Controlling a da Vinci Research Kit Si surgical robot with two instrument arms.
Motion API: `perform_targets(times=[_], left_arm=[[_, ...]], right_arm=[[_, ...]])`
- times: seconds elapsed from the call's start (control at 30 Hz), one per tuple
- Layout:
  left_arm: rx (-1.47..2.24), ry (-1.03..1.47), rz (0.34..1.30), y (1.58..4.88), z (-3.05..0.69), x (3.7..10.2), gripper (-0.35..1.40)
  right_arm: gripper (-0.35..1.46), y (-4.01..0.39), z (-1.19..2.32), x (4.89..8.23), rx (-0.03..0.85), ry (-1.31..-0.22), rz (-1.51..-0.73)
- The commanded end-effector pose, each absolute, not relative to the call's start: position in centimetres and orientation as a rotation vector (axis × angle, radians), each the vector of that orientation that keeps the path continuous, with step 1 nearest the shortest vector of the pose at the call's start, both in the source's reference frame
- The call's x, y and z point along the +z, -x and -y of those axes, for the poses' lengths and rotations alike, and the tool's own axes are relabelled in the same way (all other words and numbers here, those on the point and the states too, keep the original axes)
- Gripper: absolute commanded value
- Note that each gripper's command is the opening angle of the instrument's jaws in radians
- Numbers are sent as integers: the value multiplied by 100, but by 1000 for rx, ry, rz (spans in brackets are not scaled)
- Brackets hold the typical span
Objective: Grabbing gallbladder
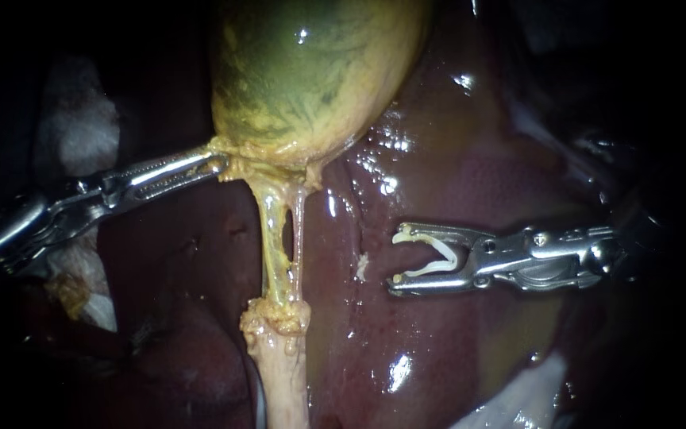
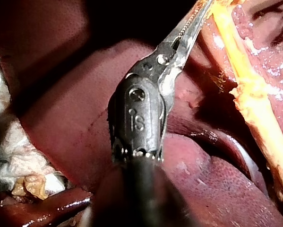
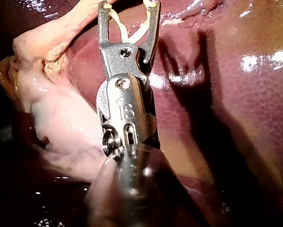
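- Left instrument (image 1: 214, 163): entered from the left and laid almost level. Its jaws are closed to a thin slit on the yellow lower-left edge of the gallbladder (image 1: 311, 71), at the far middle.
- Right instrument (image 1: 397, 256): entered from the right and held level over the liver (image 1: 454, 159). Its jaws are spread wide, with 1 white clip (image 1: 438, 258) seated between them and touched by both.
- Bare liver is left between the right jaws and 2 stretched yellow strands (image 1: 275, 238) hung under the gallbladder.
- Gauze (image 1: 81, 127) is lodged beside the left shaft.
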State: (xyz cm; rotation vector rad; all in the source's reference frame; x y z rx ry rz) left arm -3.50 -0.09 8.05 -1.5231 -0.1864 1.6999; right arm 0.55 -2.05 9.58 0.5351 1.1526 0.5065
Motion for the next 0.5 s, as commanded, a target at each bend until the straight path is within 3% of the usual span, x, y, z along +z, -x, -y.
perform_targets(times=[0.03,0.5], left_arm=[[1698,1524,186,350,8,803,-35],[1691,1529,189,351,7,797,-35]], right_arm=[[60,-56,205,959,503,-539,-1152],[60,-58,210,964,498,-539,-1153]])
